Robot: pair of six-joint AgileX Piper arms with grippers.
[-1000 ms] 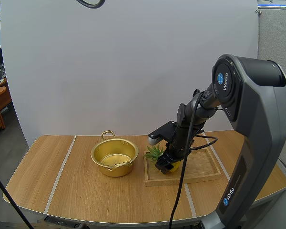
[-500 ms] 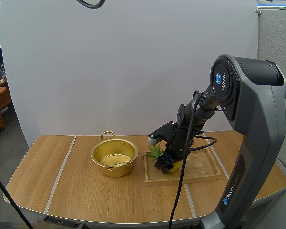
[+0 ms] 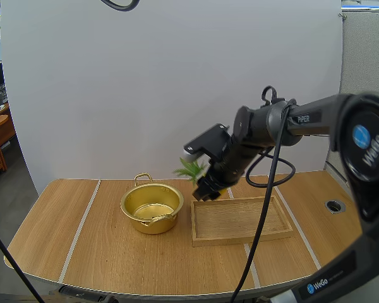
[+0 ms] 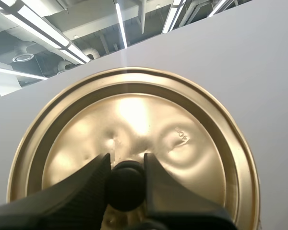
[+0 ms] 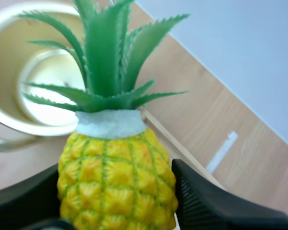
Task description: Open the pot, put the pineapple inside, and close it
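- A plastic pineapple (image 5: 116,177) with a yellow body and spiky green leaves hangs in the air, between the open golden metal pot (image 3: 153,222) and the wooden tray (image 3: 240,237).
- The right gripper (image 3: 207,187) clamps its body, arm stretched out.
- The left gripper (image 4: 126,183) pinches the golden lid (image 4: 182,143) by its black knob (image 4: 126,188).

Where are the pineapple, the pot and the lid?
pineapple (image 5: 117,177): right wrist view, on its yellow body.
pot (image 3: 153,226): high view, on its front wall.
lid (image 4: 182,158): left wrist view, on its gold face.
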